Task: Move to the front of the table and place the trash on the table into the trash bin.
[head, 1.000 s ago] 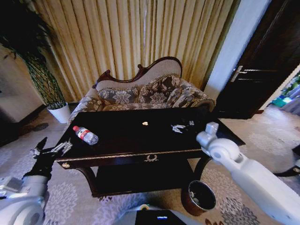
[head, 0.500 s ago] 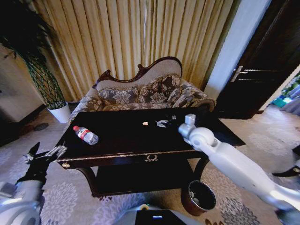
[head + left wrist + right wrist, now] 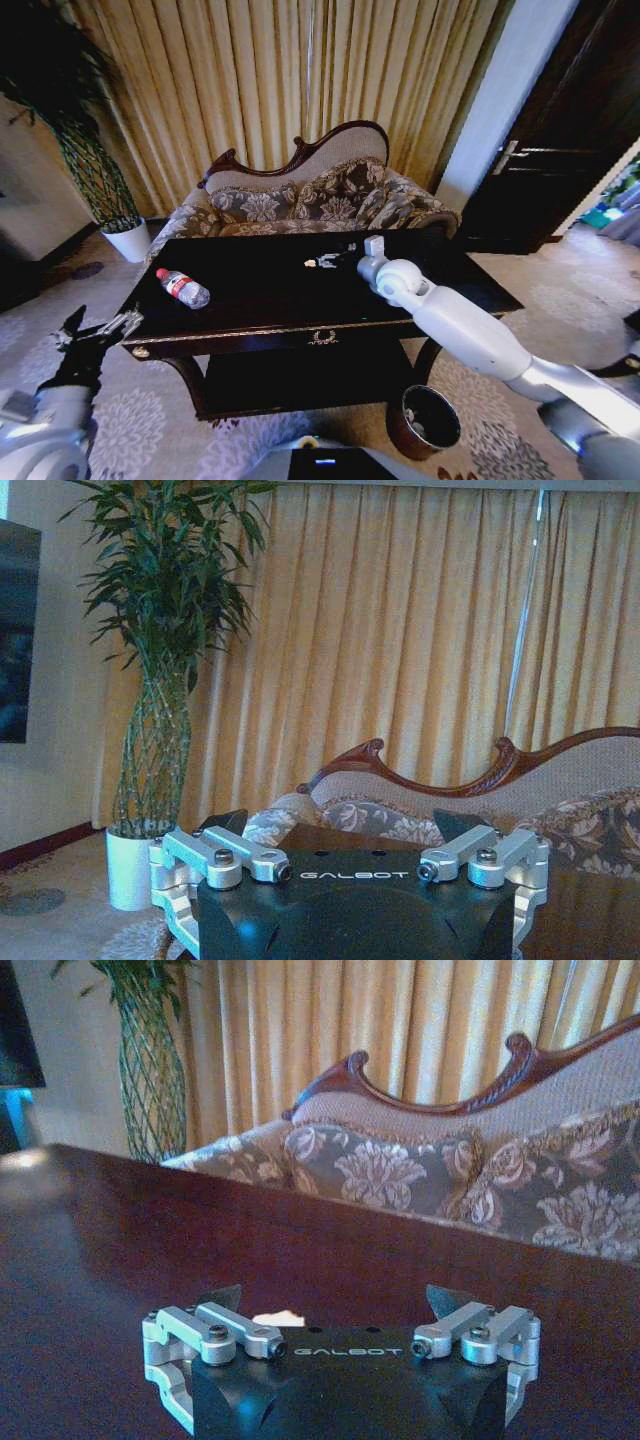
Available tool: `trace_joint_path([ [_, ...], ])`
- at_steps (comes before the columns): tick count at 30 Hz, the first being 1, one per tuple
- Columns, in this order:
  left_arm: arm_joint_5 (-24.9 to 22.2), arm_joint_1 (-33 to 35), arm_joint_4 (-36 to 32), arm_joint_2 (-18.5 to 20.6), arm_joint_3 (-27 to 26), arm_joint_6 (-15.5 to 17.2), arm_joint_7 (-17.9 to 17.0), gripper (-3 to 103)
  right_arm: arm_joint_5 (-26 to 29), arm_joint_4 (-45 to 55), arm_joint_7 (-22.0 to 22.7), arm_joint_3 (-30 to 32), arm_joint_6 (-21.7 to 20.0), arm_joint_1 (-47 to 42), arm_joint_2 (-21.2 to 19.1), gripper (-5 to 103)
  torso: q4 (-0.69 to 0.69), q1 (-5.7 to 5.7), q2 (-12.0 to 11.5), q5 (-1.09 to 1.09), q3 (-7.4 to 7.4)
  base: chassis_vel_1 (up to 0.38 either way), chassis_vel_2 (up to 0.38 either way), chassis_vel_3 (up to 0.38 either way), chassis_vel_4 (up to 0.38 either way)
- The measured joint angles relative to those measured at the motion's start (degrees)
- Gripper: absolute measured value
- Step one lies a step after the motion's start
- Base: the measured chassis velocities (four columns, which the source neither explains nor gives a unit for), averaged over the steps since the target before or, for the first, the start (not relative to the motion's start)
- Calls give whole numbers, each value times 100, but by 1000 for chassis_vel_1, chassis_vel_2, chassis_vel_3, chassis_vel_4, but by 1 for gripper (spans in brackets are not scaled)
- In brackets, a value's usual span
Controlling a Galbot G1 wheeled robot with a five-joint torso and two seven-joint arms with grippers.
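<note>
Head view: right hand [image 3: 330, 259] stretched over the bench [image 3: 270, 300], spread just beside a paper scrap [image 3: 310, 264], lined up to pinch it. Bottle [image 3: 182, 288] lying near the left edge; trash bin [image 3: 424, 421] on the floor below for dropping. Left hand [image 3: 118, 322] parked off the corner.

Left wrist view: fingers [image 3: 222, 823] spread, empty.

Right wrist view: scrap [image 3: 278, 1317] between spread fingers [image 3: 218, 1297].

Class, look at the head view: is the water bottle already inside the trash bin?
No, the water bottle lies on the table, while the trash bin stands on the floor.
</note>
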Motion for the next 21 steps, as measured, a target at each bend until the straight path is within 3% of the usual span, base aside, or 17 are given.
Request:
trace_joint_path([
  [21, 17, 12, 1, 114, 65, 3, 95, 100, 174, -177, 661, -157, -385, -28, 418, 100, 0, 0, 0, 0, 0, 0, 0, 0, 0],
])
